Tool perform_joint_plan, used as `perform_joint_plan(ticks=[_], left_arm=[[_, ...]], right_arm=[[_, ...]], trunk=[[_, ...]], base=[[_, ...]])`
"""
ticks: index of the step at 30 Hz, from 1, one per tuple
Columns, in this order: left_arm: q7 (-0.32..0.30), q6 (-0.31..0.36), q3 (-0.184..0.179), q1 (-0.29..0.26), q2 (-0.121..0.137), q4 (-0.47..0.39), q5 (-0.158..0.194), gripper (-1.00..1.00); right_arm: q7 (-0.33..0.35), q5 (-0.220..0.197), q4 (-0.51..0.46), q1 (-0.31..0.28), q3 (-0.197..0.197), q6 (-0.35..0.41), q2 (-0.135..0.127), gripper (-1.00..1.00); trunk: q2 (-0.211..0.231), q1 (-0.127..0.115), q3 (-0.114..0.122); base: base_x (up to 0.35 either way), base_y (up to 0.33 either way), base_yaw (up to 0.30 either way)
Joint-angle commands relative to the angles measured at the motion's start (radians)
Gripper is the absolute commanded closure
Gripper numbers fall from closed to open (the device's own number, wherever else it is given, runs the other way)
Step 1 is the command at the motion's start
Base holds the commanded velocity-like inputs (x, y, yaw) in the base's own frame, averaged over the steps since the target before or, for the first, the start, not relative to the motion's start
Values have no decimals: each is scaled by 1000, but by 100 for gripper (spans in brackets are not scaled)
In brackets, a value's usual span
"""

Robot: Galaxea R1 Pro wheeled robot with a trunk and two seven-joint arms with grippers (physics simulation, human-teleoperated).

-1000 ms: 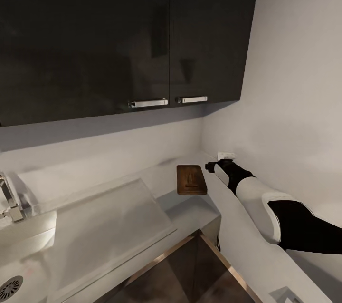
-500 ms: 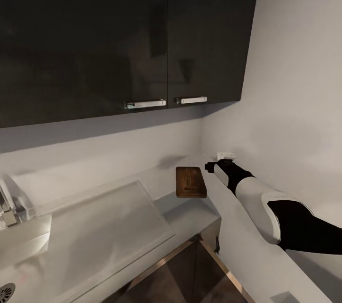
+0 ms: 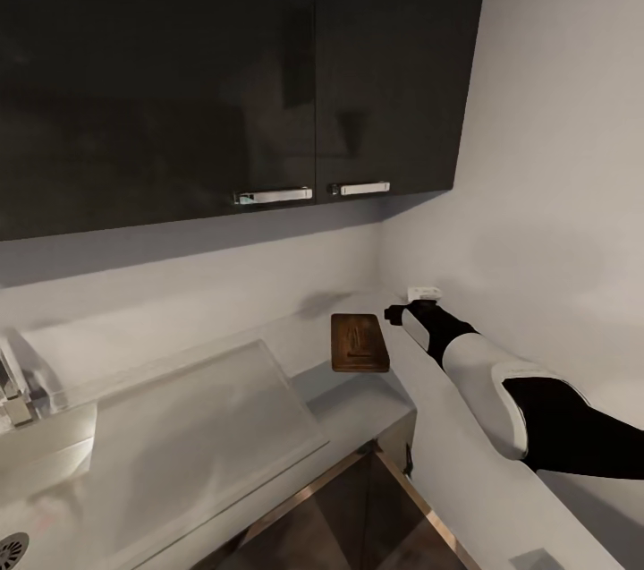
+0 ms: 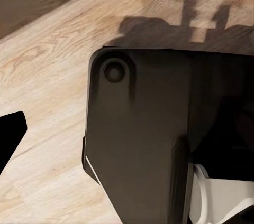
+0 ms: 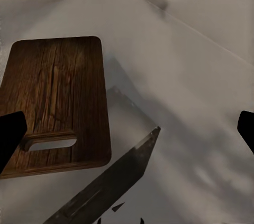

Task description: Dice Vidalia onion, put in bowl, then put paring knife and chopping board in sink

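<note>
Grey corner tabletop (image 3: 358,391): chopping board (image 3: 360,342) lies flat beside my right jaws (image 3: 394,314), spread wide and empty. Left jaws: aperture indeterminate. Risk: a shallow approach pushes the board away.

Chopping board (image 3: 360,342): dark brown wood, visible lengthwise grain, matt with a faint sheen; right wrist view shows streaked grain and a smooth-edged oblong slot (image 5: 53,142).

Countertop (image 3: 358,400): smooth pale grey, softly reflective.

Sink drainer (image 3: 179,436), at 9 o'clock of the board: flat brushed steel, satin, hazy reflections. Drain (image 3: 11,547): dark perforated metal.

Tap (image 3: 13,391): polished chrome, angular.

Upper cabinets (image 3: 224,60): near-black, smooth, semi-gloss with dim reflections. Handles (image 3: 273,194): bright brushed metal.

Wall (image 3: 555,149): plain matt white.

Right arm (image 3: 501,391): glossy white shell with matt black sections.

Floor (image 4: 47,76) in left wrist view: light wood planks, visible grain, matt. Robot base (image 4: 148,129): dark, smooth, dull-sheen plastic.
</note>
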Motion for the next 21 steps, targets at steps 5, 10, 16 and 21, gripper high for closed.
perform_joint_plan(ticks=[5,10,16,21], left_arm=[[0,-1,0,1,0,-1,7,-100],[0,-1,0,1,-4,-1,8,-100],[0,-1,0,1,-6,0,8,-100],[-1,-1,0,1,-7,1,8,-100]], right_arm=[[-5,-8,-2,0,1,4,0,-100],[-5,-8,-2,0,1,4,0,-100],[-7,-6,-2,0,1,6,0,-100],[-11,-5,-2,0,-1,7,-5,-100]], trunk=[[-1,0,0],[-1,0,0],[-1,0,0],[-1,0,0]], base=[[0,0,0],[41,0,0],[154,32,0],[123,172,0]])
